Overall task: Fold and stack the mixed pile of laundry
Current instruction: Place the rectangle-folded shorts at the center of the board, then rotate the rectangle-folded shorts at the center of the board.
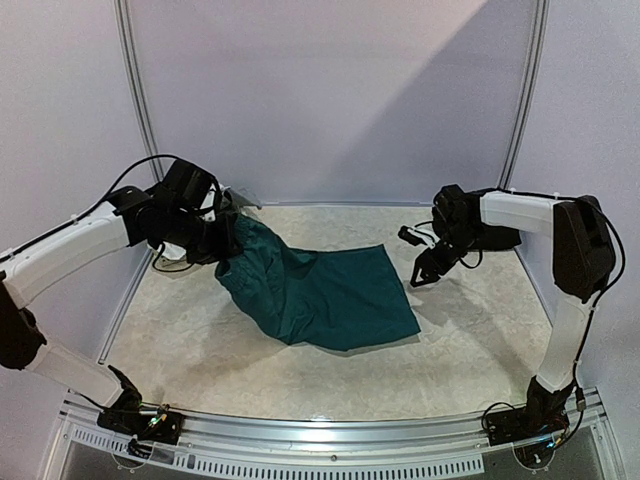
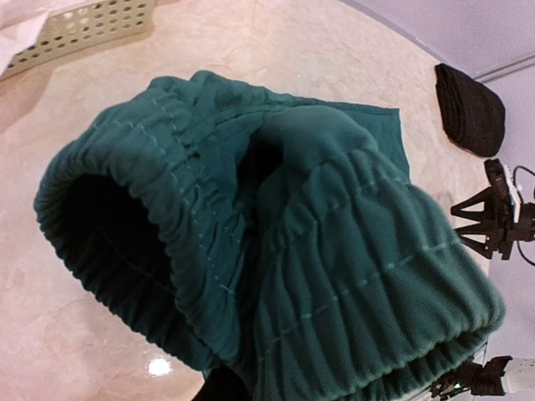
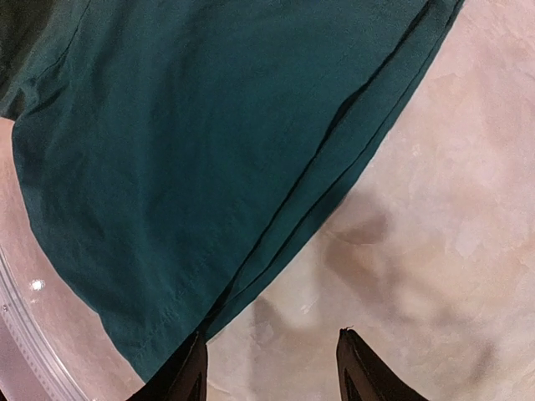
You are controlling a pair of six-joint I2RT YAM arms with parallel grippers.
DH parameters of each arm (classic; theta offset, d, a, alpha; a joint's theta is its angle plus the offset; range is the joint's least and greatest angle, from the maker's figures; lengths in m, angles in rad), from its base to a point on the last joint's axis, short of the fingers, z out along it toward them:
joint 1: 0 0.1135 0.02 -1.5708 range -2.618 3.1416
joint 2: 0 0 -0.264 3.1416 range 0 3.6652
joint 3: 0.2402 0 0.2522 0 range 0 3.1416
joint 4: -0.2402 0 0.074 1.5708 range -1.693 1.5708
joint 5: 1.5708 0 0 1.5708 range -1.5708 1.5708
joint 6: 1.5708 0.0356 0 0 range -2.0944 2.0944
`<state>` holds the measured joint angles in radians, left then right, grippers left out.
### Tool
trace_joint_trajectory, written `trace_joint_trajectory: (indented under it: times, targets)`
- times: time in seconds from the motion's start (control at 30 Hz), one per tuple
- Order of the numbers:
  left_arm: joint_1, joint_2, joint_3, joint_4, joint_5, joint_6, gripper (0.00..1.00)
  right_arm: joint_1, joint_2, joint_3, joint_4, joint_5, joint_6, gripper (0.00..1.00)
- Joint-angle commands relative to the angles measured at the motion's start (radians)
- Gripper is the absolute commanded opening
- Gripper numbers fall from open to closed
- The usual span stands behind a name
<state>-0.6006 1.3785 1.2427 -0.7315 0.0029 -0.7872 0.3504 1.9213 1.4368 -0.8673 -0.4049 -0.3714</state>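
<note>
The dark teal-green shorts lie spread on the table's middle, with the waistband end raised at the left. My left gripper is shut on the bunched elastic waistband and holds it off the table; its fingers are hidden under the cloth. My right gripper is open and empty, just right of the shorts' leg edge. In the right wrist view its fingertips straddle bare table beside the hem. Folded black trousers lie at the far right, behind the right arm. A bit of white cloth shows by the basket.
A pale perforated plastic basket stands at the back left, mostly hidden behind my left arm in the top view. White walls close in the table at the back and sides. A metal rail runs along the near edge.
</note>
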Motion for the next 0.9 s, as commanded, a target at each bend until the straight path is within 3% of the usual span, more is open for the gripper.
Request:
trace_joint_trajectory:
  times: [0.0, 0.13, 0.3, 0.43, 0.57, 0.67, 0.8, 0.87]
  targets:
    - [0.039, -0.097, -0.074, -0.044, -0.082, 0.013, 0.00, 0.073, -0.013, 0.048, 0.006, -0.021, -0.027, 0.54]
    - [0.065, -0.130, -0.158, -0.090, -0.143, 0.021, 0.01, 0.155, 0.045, 0.127, 0.018, 0.003, -0.034, 0.53]
    - [0.110, -0.107, -0.243, -0.121, -0.224, 0.040, 0.35, 0.229, 0.164, 0.297, 0.002, 0.007, -0.033, 0.53]
    - [0.114, -0.112, -0.195, -0.225, -0.343, 0.071, 0.46, 0.281, 0.259, 0.424, -0.040, 0.004, -0.052, 0.54]
    - [0.114, -0.163, -0.151, -0.282, -0.429, 0.090, 0.51, 0.303, 0.347, 0.503, -0.045, -0.019, -0.062, 0.54]
    - [0.106, -0.193, -0.174, -0.244, -0.375, 0.080, 0.52, 0.315, 0.417, 0.545, -0.061, -0.029, -0.060, 0.54]
    - [0.054, -0.189, -0.285, 0.046, -0.162, 0.070, 0.52, 0.324, 0.483, 0.561, -0.065, -0.018, -0.037, 0.54]
    - [0.036, -0.122, -0.293, 0.112, -0.088, 0.056, 0.51, 0.324, 0.504, 0.556, -0.074, 0.005, -0.011, 0.54]
